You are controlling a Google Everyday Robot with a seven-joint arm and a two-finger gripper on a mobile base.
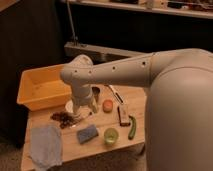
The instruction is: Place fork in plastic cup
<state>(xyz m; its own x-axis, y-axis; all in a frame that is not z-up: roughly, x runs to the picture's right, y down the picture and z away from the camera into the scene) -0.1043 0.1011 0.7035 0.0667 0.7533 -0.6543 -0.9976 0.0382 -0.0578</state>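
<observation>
My gripper [83, 109] hangs from the white arm over the middle of the wooden table [70, 155], pointing down with its fingers apart and nothing seen between them. Just below and in front of it lies the fork [81, 120], a thin silvery sliver on the wood, partly hidden by the gripper. The plastic cup [111, 136], low and yellow-green, stands near the table's front edge, to the right of and nearer than the gripper. It looks empty.
A yellow bin [42, 87] fills the back left. A blue sponge [87, 133] lies left of the cup, a grey cloth [46, 145] at the front left. An orange disc [107, 105], dark metal cup [96, 92], brown bar [121, 114] and green vegetable [132, 127] lie to the right.
</observation>
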